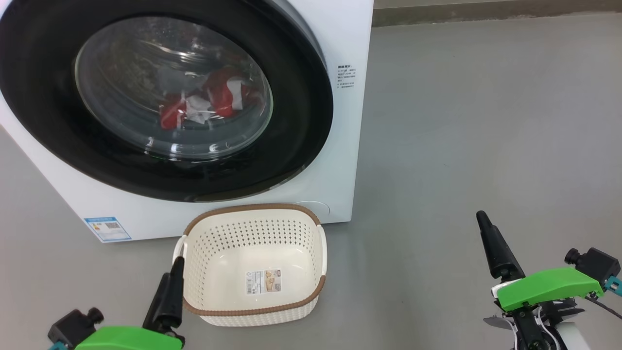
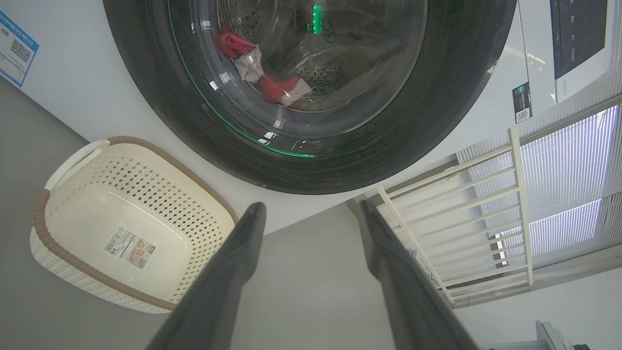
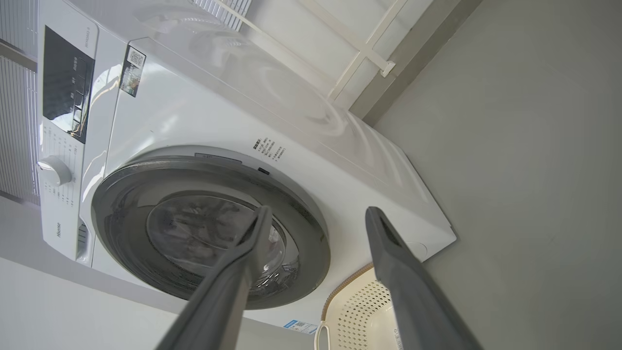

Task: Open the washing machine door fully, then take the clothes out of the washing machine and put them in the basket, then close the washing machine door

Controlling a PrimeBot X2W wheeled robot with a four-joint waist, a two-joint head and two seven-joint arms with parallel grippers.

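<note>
The washing machine (image 1: 351, 146) fills the upper left of the head view. Its door (image 1: 303, 121), a glossy black rim around bulging glass, lies against the front; whether it is latched I cannot tell. Red and white clothes (image 1: 221, 95) lie in the drum behind the glass, and they show as well in the left wrist view (image 2: 238, 46). On the floor before the machine stands the basket (image 1: 248, 208), with nothing in it but its sticker. My left gripper (image 2: 312, 206) is open beside the basket's left handle. My right gripper (image 3: 318, 210) is open over bare floor, far right of the basket (image 3: 359, 301).
Grey floor (image 1: 486, 121) stretches to the right of the machine as far as a wall base (image 1: 486, 12). In the left wrist view a white railing (image 2: 461, 218) and window blinds stand beside the machine. The control panel and knob (image 3: 53, 170) sit at the machine's top.
</note>
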